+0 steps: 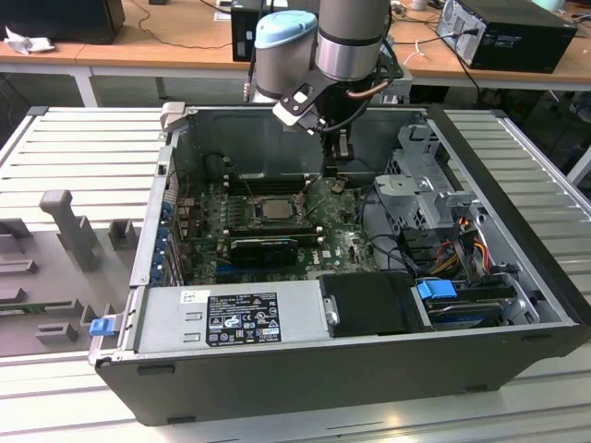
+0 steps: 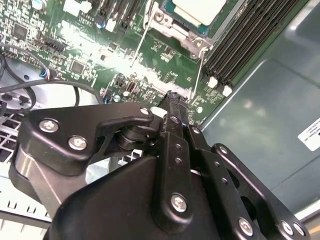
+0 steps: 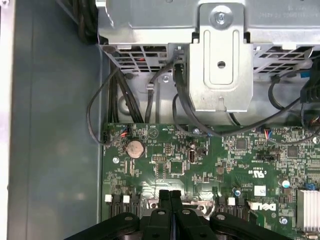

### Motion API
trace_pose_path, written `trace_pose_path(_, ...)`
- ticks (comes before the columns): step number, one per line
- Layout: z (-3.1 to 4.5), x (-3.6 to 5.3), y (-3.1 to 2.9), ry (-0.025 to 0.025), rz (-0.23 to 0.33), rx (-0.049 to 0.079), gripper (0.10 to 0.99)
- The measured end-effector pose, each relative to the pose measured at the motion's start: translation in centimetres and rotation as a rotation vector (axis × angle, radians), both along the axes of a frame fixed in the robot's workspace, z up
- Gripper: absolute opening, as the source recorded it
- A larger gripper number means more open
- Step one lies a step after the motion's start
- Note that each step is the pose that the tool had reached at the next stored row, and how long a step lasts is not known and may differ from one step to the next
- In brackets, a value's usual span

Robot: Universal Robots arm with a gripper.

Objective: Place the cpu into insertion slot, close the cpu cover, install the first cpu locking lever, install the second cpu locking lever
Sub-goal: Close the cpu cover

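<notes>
- I see the gripper over the board's edge, jaws pressed together, gripping nothing.
- The cpu sits in the slot mid-board, well apart from the jaws.

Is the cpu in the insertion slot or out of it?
In. In the exterior view the cpu lies flat inside the insertion slot on the motherboard, its silver top showing.
</notes>
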State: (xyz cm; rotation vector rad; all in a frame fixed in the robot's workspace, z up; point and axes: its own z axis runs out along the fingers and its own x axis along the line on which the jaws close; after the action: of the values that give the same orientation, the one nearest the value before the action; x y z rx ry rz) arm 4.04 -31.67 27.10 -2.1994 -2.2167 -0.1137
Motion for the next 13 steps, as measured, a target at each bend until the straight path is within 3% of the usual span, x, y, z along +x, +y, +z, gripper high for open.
trace_pose_path(13,0.00,2.54,0.11,0.0000,0.000,0.000,0.106)
